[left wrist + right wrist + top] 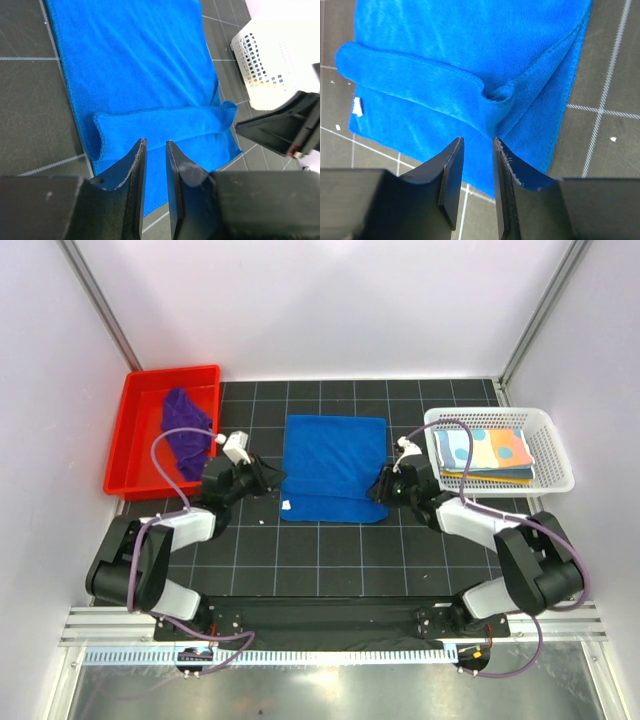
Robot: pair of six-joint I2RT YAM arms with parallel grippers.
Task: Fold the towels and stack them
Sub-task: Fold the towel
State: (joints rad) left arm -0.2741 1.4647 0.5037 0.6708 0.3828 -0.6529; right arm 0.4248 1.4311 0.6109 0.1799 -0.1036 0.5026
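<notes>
A royal blue towel [335,465] lies on the black grid mat in the middle, with a raised fold ridge [165,122] across its near part. My left gripper [274,478] is at the towel's left edge, jaws a little apart and empty over the cloth [156,146]. My right gripper [384,485] is at the towel's right edge, jaws a little apart and empty, just short of a bunched corner of the fold [495,95]. A deep purple towel [185,428] lies crumpled in the red tray [135,445]. A patterned yellow-orange towel [485,450] lies folded in the white mesh basket [555,455].
The red tray stands at the back left and the white basket at the back right, its corner also in the left wrist view [270,65]. A small white tag [357,107] sticks out at the blue towel's near left corner. White walls enclose the mat.
</notes>
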